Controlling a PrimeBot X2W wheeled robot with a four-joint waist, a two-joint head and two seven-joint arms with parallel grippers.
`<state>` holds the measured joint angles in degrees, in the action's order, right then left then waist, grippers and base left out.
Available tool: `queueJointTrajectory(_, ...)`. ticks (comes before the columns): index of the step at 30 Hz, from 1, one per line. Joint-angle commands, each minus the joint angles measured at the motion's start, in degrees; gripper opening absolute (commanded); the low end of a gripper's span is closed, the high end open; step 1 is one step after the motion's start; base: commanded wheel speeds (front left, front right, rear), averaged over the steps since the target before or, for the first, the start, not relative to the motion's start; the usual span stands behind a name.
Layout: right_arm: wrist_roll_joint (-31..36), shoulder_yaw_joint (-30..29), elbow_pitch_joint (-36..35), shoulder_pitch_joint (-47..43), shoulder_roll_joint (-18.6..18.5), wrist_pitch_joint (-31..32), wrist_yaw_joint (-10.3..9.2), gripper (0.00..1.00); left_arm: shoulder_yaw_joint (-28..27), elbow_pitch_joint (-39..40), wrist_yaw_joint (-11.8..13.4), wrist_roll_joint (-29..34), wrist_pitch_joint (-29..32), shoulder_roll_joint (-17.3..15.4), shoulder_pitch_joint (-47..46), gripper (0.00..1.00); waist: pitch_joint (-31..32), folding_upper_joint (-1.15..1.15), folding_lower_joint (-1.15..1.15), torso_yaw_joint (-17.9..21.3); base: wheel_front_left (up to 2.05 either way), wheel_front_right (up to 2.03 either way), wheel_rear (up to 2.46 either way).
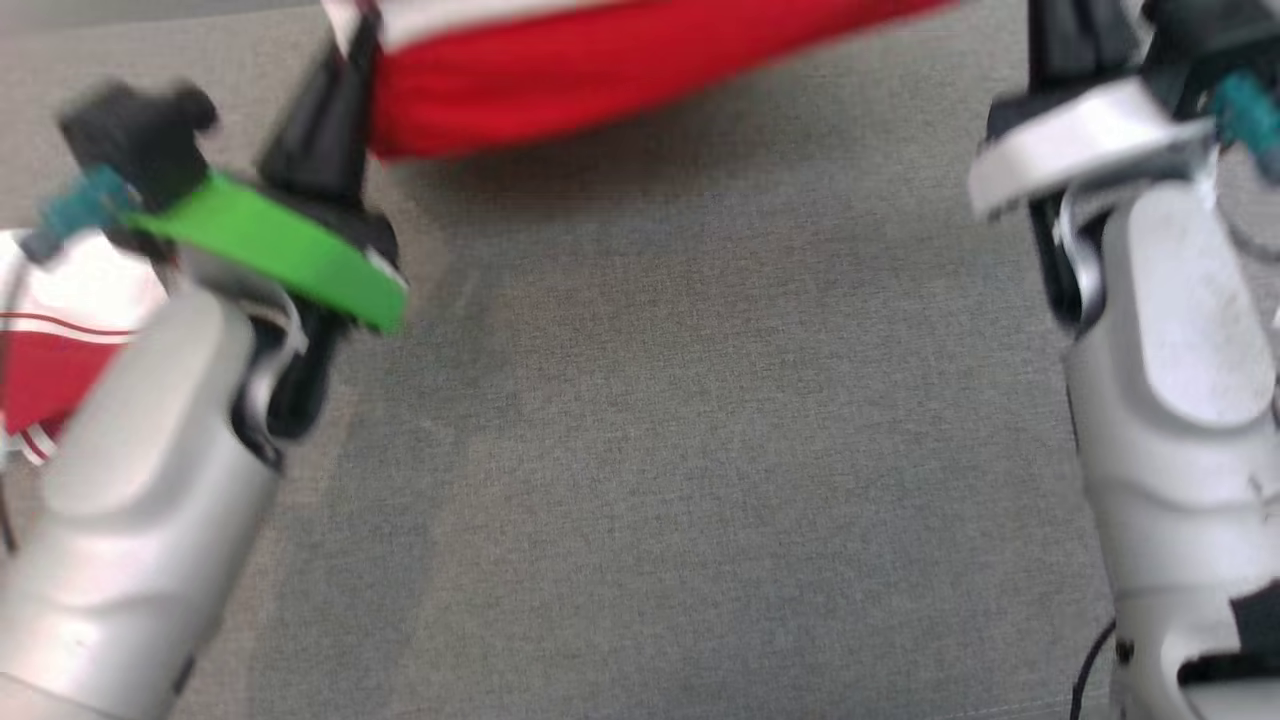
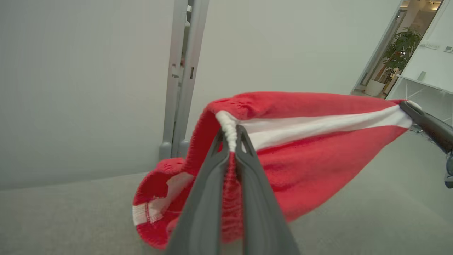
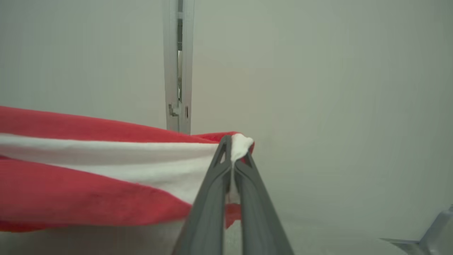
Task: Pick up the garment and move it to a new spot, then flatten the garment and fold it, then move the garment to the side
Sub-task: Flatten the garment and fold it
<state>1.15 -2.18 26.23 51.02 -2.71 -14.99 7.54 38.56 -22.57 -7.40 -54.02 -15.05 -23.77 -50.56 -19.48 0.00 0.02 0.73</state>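
The garment (image 1: 600, 70) is red knit with a white band. It hangs stretched in the air between my two grippers, above the grey table (image 1: 700, 450). My left gripper (image 1: 358, 40) is shut on one end of it; in the left wrist view the left gripper (image 2: 231, 136) pinches the white ribbed edge of the garment (image 2: 300, 156). A separate red and white cloth lies beside my left forearm. My right gripper (image 1: 1062, 35) is at the top right; in the right wrist view the right gripper (image 3: 232, 145) is shut on the white corner of the garment (image 3: 88, 184).
A grey fabric surface covers the table under the garment. Behind the table stands a pale wall with a vertical metal post (image 2: 180, 71). A doorway with a potted plant (image 2: 400, 53) shows at the far right. A black cable (image 1: 1090, 665) runs by my right arm.
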Motion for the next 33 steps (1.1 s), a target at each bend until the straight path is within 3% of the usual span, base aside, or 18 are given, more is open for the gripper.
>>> queueJointTrajectory(1,-1.68,-0.04,-0.58,-5.65,-0.37,-0.27,-0.11,0.00,0.24,-0.63,-0.13,-0.79,-0.14,1.06,5.43,0.00,2.69,0.00,-0.02,-0.74,0.00,0.00,0.00)
queueJointTrajectory(6,-6.81,-0.16,-1.89,-22.37,-0.32,-0.27,-0.10,0.00,3.92,-3.11,-0.13,-1.76,-0.17,3.93,20.16,0.00,6.16,0.00,-0.02,-0.82,0.00,0.00,0.00)
queueJointTrajectory(20,-14.29,-0.39,-4.79,-47.64,-0.45,-0.28,-0.11,0.00,-1.28,-4.49,0.00,3.70,-0.16,9.28,43.62,0.00,17.62,0.00,-0.02,-0.83,0.00,0.00,0.00)
queueJointTrajectory(28,-16.80,-2.94,-8.96,-54.61,-0.46,-0.29,-0.16,0.00,-4.41,-0.37,0.00,7.52,-0.18,10.22,50.78,0.00,19.80,0.00,-0.02,-1.86,0.00,0.00,0.00)
queueJointTrajectory(33,-15.38,-2.68,-10.80,-49.21,-0.44,-0.28,-0.15,0.00,-5.41,3.23,0.00,9.05,-0.18,10.94,47.05,0.00,16.91,0.00,-0.02,-3.20,0.00,0.00,0.00)
